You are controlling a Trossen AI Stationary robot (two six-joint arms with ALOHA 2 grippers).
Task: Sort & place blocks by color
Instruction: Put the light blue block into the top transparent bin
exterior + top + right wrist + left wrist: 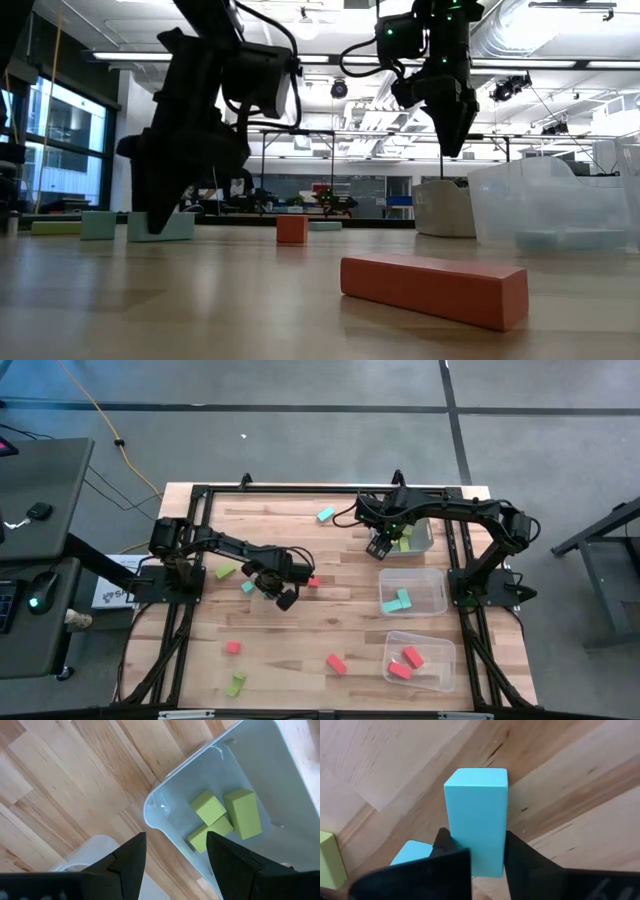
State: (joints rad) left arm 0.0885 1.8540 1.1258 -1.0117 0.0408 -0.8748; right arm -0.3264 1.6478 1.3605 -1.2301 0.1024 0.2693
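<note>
Blocks scattered across wooden tabletop, others already sorted into three clear bins along its right side: lime green in far bin, light blue in middle, red-orange in near. Left hand at tabletop centre, pinching light blue bar across its two long flat faces, bar poking out well beyond the fingertips. Right hand hovering spread and empty over corner of far bin, three lime green blocks below. Solid, rigid, small and probably light, judging by clean edges and matte painted faces; not fragile, unlikely to slip if gripped squarely. Best hold: opposite flat sides near mid-length. Loose pieces include red-orange bar and cube seen at tabletop level.
</note>
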